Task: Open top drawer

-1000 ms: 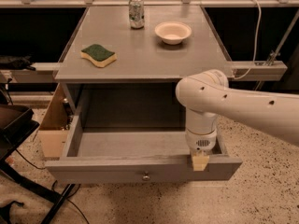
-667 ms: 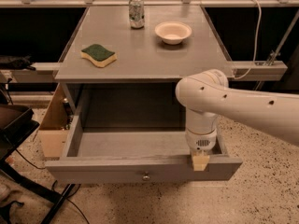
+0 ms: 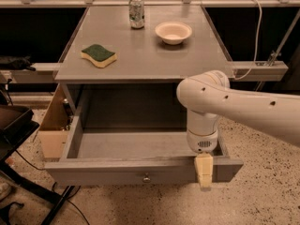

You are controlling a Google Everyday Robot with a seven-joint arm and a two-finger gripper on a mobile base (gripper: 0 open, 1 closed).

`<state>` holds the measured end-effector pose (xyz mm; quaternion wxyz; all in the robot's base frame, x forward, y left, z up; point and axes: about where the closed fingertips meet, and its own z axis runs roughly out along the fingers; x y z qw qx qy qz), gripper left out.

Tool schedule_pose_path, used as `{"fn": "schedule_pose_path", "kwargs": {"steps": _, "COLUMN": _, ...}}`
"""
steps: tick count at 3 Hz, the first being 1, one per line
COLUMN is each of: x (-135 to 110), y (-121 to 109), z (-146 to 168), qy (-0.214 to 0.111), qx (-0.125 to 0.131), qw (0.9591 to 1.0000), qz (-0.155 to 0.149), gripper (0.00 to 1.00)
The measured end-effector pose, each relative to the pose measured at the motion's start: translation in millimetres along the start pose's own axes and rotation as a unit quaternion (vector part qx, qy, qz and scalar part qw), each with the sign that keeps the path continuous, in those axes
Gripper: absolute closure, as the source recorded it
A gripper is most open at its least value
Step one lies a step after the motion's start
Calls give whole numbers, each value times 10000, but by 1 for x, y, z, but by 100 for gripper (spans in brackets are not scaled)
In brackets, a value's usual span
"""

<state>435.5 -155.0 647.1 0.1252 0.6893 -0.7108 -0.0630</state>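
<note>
The top drawer (image 3: 117,171) is pulled out far from under the grey table (image 3: 145,55). It has a flat grey front with one small round metal knob (image 3: 146,177) at centre, and its deep grey box looks bare inside. My gripper (image 3: 204,171) hangs from the white arm (image 3: 234,104) at the right end of the drawer front. Its cream finger (image 3: 204,168) lies over the front's top edge, right of the knob. No other drawers show.
On the tabletop lie a green and yellow sponge (image 3: 98,55), a drink can (image 3: 136,12) and a small white bowl (image 3: 173,32). A wooden box (image 3: 54,128) stands left of the drawer. A dark chair and cables (image 3: 14,130) are at the far left. The floor is speckled.
</note>
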Motion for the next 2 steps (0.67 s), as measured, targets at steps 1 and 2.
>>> {"fn": "schedule_pose_path", "kwargs": {"steps": 1, "x": 1, "y": 1, "z": -1, "qy": -50, "qx": 35, "qw": 10000, "qz": -9, "gripper": 0}}
{"fn": "schedule_pose_path", "kwargs": {"steps": 2, "x": 9, "y": 8, "z": -18, "qy": -345, "qx": 352, "qw": 9987, "qz": -157, "gripper": 0}}
